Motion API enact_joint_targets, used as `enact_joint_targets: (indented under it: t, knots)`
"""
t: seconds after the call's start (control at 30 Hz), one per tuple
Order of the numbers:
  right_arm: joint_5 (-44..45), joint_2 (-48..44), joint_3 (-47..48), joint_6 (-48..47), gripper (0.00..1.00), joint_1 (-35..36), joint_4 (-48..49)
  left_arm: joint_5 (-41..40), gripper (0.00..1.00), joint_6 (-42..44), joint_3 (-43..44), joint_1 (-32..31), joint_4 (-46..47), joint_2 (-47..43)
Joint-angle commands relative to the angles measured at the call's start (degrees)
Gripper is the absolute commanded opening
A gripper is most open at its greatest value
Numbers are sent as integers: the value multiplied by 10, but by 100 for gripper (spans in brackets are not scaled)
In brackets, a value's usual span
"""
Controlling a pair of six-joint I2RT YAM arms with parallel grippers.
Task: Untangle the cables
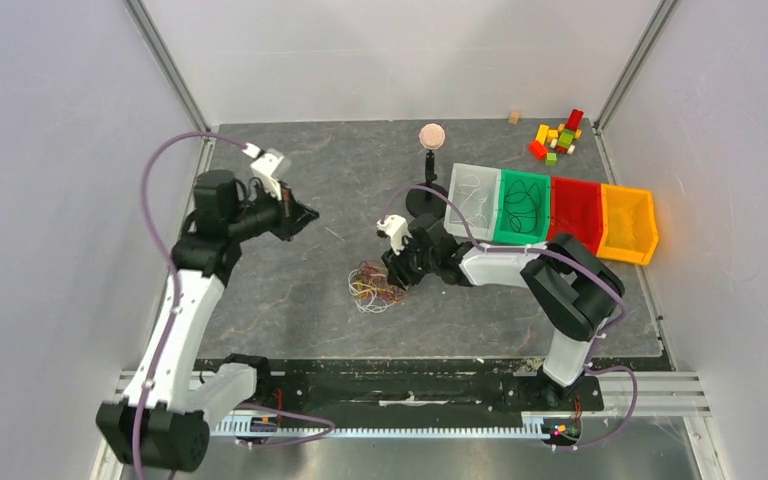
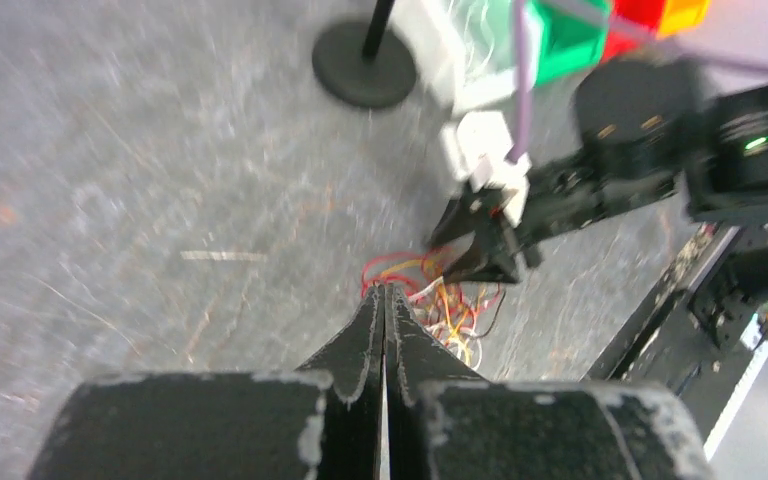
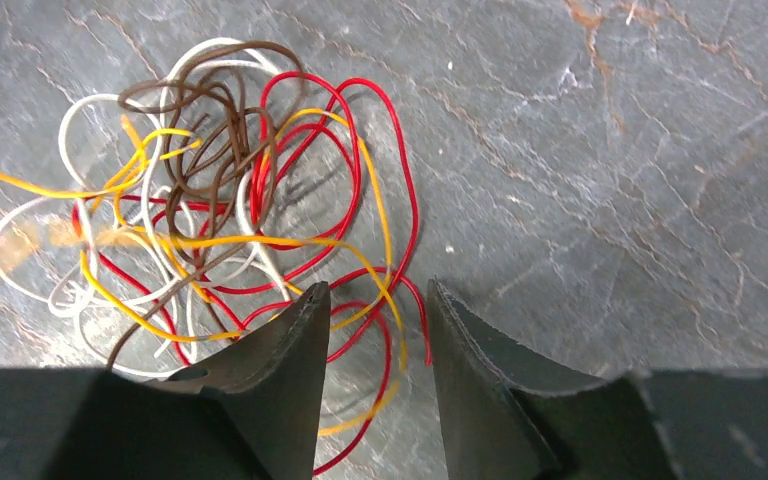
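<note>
The cables [image 1: 372, 287] lie as a small tangle of red, yellow, white and brown loops on the dark mat, left of centre. In the right wrist view the cables [image 3: 220, 200] spread out ahead of my right gripper [image 3: 378, 292], which is open and low over the tangle's near edge, with red and yellow strands between the fingers. From above, the right gripper [image 1: 400, 272] sits at the tangle's right side. My left gripper [image 1: 303, 214] is shut and empty, raised well up and left of the tangle. In the left wrist view its tips [image 2: 384, 291] point toward the cables [image 2: 440, 305].
A row of bins stands at the back right: clear [image 1: 474, 200], green [image 1: 522, 207] with a dark wire, red [image 1: 574, 210], orange [image 1: 628, 222]. A black stand with a round pink top [image 1: 430, 170] is beside them. Coloured blocks [image 1: 557, 135] lie in the far right corner.
</note>
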Motion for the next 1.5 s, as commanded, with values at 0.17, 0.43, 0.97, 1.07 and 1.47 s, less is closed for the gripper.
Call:
enact_joint_targets:
  t: [0.17,0.43,0.97,1.07,1.47]
  knots:
    - [39,-40,-71,-48,44,-2,-61,-3,2,-132,188,39,-11,-48]
    - [-6,-101,-46,-35,57,-3,-63,71,8,-113,130,39,-83,5]
    - [-81,-79,26,-78,40,-2,-88,81,9,-161,19,37,-4,-31]
    - [-90,-64,34,-74,39,-2,-68,81,9,-161,15,37,1,-28]
    - [-109,-67,60,-69,4,-2,-63,71,11,-156,-12,36,-8,-28]
